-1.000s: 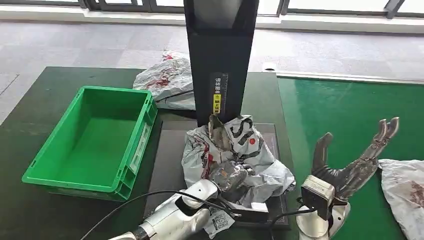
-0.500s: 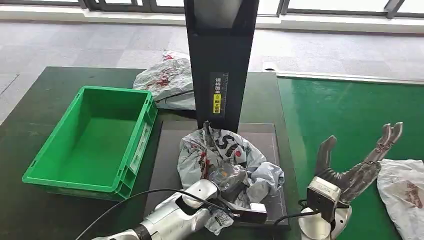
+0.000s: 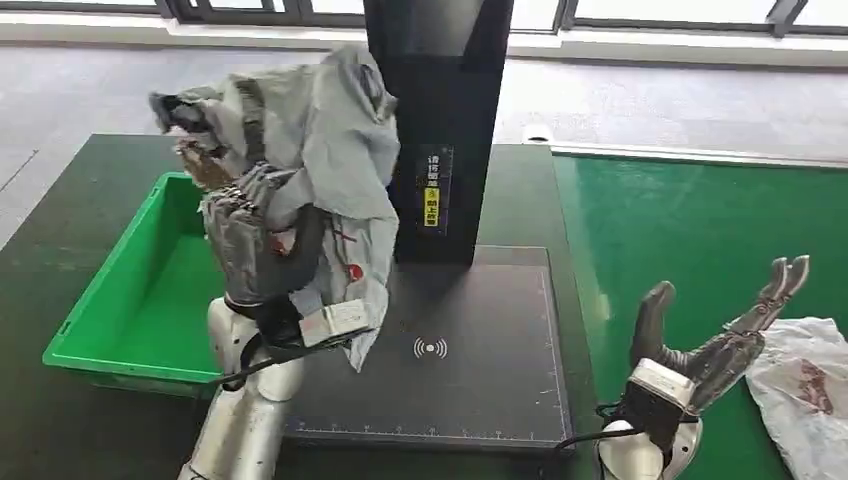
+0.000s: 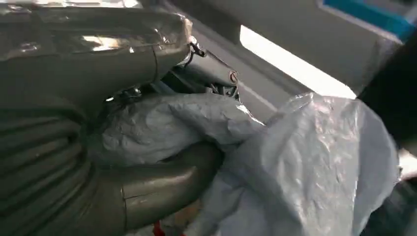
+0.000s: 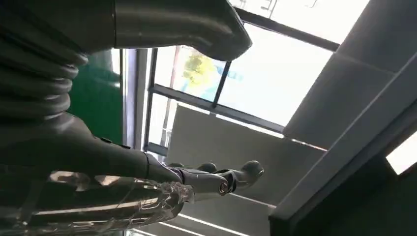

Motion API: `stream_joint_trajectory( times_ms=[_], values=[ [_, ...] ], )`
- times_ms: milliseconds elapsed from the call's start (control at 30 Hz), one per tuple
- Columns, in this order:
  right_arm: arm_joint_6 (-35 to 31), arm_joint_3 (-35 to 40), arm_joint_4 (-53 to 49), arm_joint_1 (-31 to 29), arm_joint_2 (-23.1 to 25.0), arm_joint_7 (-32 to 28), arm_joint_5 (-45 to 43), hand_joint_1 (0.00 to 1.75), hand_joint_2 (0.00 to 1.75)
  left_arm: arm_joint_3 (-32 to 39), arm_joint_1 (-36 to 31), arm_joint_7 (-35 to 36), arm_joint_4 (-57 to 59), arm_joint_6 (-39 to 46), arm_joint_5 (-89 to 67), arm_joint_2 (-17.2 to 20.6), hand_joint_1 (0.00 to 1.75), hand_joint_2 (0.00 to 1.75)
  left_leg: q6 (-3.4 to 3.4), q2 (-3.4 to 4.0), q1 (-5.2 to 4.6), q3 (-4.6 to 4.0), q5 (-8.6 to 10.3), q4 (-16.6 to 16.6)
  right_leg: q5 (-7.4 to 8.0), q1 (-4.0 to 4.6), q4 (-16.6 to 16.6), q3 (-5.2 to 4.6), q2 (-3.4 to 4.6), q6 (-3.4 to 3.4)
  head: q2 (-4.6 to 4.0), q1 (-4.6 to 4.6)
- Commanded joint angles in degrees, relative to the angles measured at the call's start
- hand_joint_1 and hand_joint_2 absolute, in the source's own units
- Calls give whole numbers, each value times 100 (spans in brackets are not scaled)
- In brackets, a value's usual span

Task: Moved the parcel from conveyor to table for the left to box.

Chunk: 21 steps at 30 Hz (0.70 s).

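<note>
My left hand (image 3: pixel 255 235) grips a crumpled grey plastic parcel (image 3: pixel 320 140) with red marks and holds it up in the air, above the right rim of the green bin (image 3: pixel 140 290). The left wrist view has the grey parcel (image 4: pixel 295 167) bunched between the thumb and the darker fingers (image 4: pixel 206 73). My right hand (image 3: pixel 715 335) stands open over the green conveyor (image 3: pixel 680 220), fingers spread and pointing up, with nothing in it. Seen from the right wrist, the hand (image 5: pixel 147 167) is against the ceiling and windows.
A black scanner pad (image 3: pixel 450 350) lies on the dark table, with a tall black post (image 3: pixel 440 120) behind it. Another grey parcel (image 3: pixel 805 385) lies on the conveyor right of my right hand.
My left hand has lifted the parcel off the scanner pad and carried it up and left, toward the green bin. The right hand has barely shifted.
</note>
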Motion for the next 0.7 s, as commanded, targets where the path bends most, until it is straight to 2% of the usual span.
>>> stream_joint_trajectory(
  times_ms=[33, 100, 167, 267, 300, 367, 467, 700],
  values=[
    [13, -353, 197, -316, 275, 9, -84, 0, 0, 2005, -31, 194, -776, -37, -82, 26, 175, 175, -1, 24, -1, 11, -4, -4, 3, -2, 0, 0, 30, -1, 0, 0],
    [13, -346, 165, -303, 275, 9, -74, 0, 0, 2480, -249, 552, -452, -37, -503, 26, 175, 175, -1, 18, -1, 23, -4, -12, 3, -1, -9, 14, 27, -1, 0, 2],
    [13, -349, 93, -276, 275, 9, -97, 0, 0, 3029, -581, 894, 401, -37, -1070, 26, 175, 175, -2, 14, -2, 26, -2, -14, 3, -3, -8, 16, 25, -3, 0, 0],
    [13, -342, 64, -254, 275, 9, -104, 0, 0, 3046, -609, 959, 446, -37, -1187, 26, 175, 175, -2, -6, -6, 29, 3, -20, 2, -7, -12, 25, 4, -3, 0, 2],
    [13, -276, 4, -207, 275, 9, -128, 0, 0, 3252, -772, 995, 917, -37, -1181, 26, 175, 175, -2, -5, -5, 25, 2, -16, 2, -6, -10, 21, 4, -3, 0, 0],
    [13, -194, -8, -197, 256, 9, -136, 0, 0, 3375, -955, 1650, 1523, -37, -2097, 26, 175, 175, -3, -10, -5, 24, 3, -15, 2, -6, -9, 20, -1, -4, 0, 0],
    [13, -31, 28, -177, 232, 9, -99, 0, 0, 3594, -1397, 2847, 3076, -37, -3136, 455, 175, 175, -1, -29, -12, 22, 8, -15, -1, -12, -8, 19, -21, -2, 0, 0],
    [13, -19, 53, -187, 201, 9, -111, 0, 0, 3618, -1415, 2921, 3254, -37, -3138, 493, 175, 175, -2, -23, -3, 12, 2, -5, 1, -3, -4, 12, -19, -3, 0, 0]
  ],
)
